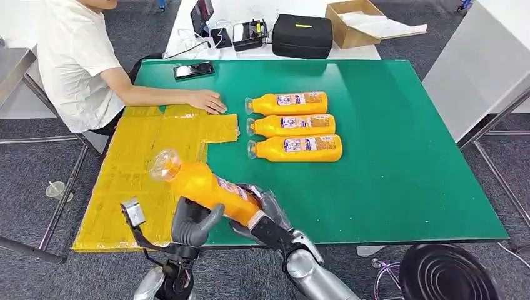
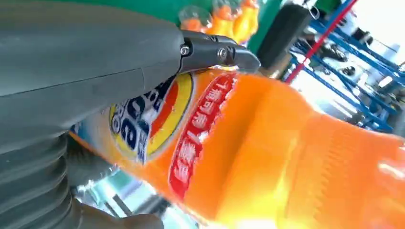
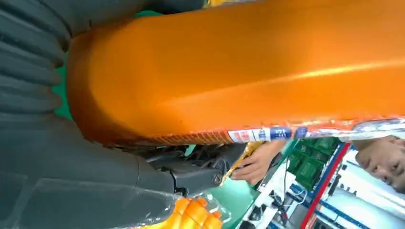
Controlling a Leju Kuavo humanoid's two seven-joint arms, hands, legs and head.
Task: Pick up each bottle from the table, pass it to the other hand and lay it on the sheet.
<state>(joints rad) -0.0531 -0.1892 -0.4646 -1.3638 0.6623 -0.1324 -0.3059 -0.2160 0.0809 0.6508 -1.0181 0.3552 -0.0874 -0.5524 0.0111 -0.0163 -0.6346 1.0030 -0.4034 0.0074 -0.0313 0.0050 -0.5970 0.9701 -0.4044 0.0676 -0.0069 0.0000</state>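
Observation:
An orange bottle (image 1: 200, 184) hangs tilted over the front edge of the green table (image 1: 400, 156), its clear cap end pointing up and left above the yellow sheet (image 1: 134, 169). My right hand (image 1: 267, 215) grips its base end. My left hand (image 1: 192, 225) is open beside and under the bottle. The left wrist view has the labelled bottle (image 2: 267, 143) lying against my left hand (image 2: 95, 71), a dark finger across it. The right wrist view has the bottle (image 3: 239, 71) pressed into my right hand (image 3: 71, 181). Three more orange bottles (image 1: 294, 125) lie side by side mid-table.
A person sits at the far left with a hand (image 1: 209, 101) resting on the sheet's far edge. A phone (image 1: 194, 70) lies on the table's far left. Beyond it stand a black case (image 1: 302, 35) and a cardboard box (image 1: 356, 22). A black stool (image 1: 447, 272) is at the near right.

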